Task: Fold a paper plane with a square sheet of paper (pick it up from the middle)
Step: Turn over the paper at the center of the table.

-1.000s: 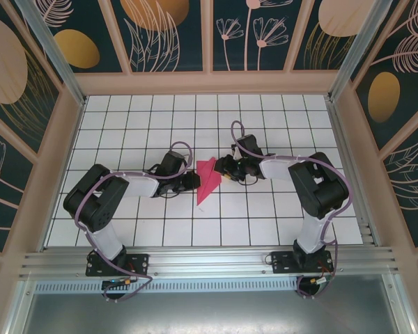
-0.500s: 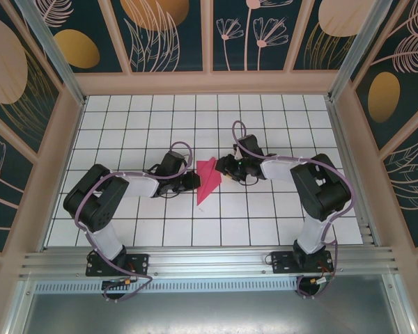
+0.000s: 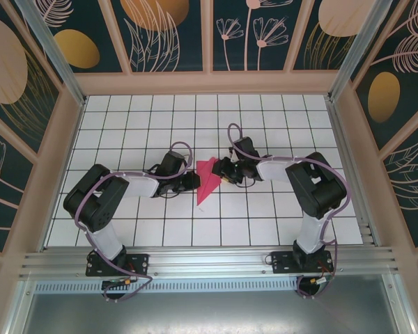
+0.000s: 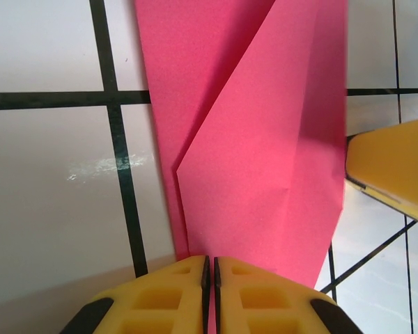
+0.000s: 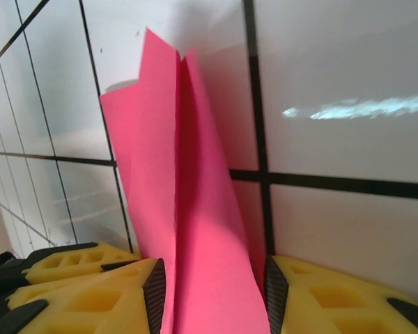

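The magenta-pink paper plane [image 3: 206,179] lies mid-table as a narrow dart of creased layers, its point toward the near left. My left gripper [image 3: 194,181] is at its left edge. In the left wrist view the left gripper [image 4: 209,270] is shut on the near edge of the paper plane [image 4: 258,139], and a yellow finger of the other gripper [image 4: 393,170] shows at the right. My right gripper [image 3: 223,170] is at the plane's right side. Its jaws [image 5: 214,296] stand half apart, with the raised folded layers of the paper plane [image 5: 195,209] filling the gap and brushing both pads.
The white gridded table [image 3: 279,118] is fenced by tall walls on three sides, with a metal rail [image 3: 209,261] at the near edge by the arm bases. Both forearms lie low across the middle rows of tiles.
My right gripper has edged a little left, closer onto the paper. The left gripper and the paper have stayed where they were.
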Available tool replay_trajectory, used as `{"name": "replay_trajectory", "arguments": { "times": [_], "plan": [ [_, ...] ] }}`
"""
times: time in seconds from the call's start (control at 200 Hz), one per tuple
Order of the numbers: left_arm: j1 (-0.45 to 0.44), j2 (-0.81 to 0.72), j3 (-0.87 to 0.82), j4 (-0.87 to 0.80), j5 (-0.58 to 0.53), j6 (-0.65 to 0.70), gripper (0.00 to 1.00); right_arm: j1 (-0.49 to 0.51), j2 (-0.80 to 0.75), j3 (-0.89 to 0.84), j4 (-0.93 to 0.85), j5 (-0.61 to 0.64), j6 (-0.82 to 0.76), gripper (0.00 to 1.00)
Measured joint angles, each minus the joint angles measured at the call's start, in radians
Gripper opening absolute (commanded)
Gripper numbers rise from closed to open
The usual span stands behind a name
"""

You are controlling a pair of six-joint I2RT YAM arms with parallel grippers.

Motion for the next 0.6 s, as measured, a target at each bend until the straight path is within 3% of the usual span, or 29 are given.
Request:
{"name": "replay_trajectory", "arguments": {
  "times": [0.6],
  "plan": [
    [0.0,0.0,0.0,0.0,0.002,0.0,0.15,-0.009,0.019,0.05,-0.007,0.013,-0.04,0.45]
  ]
}}
